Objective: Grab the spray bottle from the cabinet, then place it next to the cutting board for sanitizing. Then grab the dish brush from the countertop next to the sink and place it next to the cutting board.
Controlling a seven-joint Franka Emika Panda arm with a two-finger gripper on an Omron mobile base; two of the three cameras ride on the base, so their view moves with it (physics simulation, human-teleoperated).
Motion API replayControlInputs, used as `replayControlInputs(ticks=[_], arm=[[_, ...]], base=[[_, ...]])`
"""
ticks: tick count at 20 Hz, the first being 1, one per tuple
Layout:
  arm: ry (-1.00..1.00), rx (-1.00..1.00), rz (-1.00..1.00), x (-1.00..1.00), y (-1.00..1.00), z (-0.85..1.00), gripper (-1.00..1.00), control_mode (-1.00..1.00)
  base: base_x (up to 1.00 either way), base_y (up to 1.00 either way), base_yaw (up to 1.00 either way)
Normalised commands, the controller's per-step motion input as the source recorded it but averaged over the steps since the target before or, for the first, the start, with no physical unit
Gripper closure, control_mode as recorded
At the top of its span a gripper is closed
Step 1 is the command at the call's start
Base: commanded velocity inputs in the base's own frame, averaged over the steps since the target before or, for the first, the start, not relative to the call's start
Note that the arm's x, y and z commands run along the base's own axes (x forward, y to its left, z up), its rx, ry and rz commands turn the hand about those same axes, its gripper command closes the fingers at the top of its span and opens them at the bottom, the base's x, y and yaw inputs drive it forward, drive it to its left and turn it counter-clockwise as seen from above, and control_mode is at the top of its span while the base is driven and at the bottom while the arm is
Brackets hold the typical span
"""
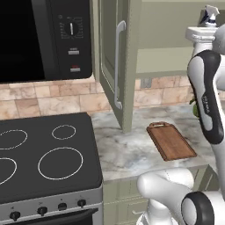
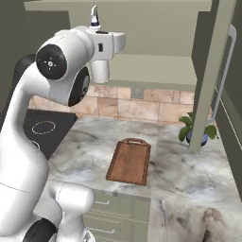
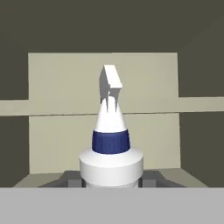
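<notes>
- Spray bottle (image 3: 111,144), nearest the hand camera, is being gripped upright between the fingers of the gripper (image 3: 111,181), up at the open cabinet (image 1: 127,52).
- First step is being carried out: the bottle is judged to be lifted clear of the shelf, and lowering it beside the cutting board (image 1: 171,140) on the countertop (image 1: 123,149) is being called for next.
- Open cabinet door and a potted plant (image 2: 196,130) are being reckoned as obstacles.

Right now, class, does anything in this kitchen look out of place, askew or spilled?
Nothing spilled or damaged. The cabinet door stands open, and the spray bottle sits upright in the tool. The cutting board lies flat on the countertop.
</notes>
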Motion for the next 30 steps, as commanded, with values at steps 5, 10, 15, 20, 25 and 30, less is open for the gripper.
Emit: replayControlInputs(ticks=[5,10,15,20,25,30], arm=[[-0.05,0.00,0.00,-0.51,-0.20,-0.55,1.00,-1.00],[0.00,0.00,-0.01,-0.23,-0.07,-0.55,1.00,-1.00],[0.00,0.00,-0.01,-0.03,0.00,-0.50,1.00,-1.00],[0.04,0.00,0.00,0.00,0.00,-0.41,1.00,-1.00],[0.04,0.00,0.00,0.10,-0.04,-0.29,1.00,-1.00],[0.04,-0.01,0.00,0.24,-0.01,-0.46,1.00,-1.00]], base=[[0.00,0.00,0.00],[0.00,0.00,0.00],[0.00,0.00,0.00],[0.00,0.00,0.00],[0.00,0.00,0.00],[0.00,0.00,0.00]])
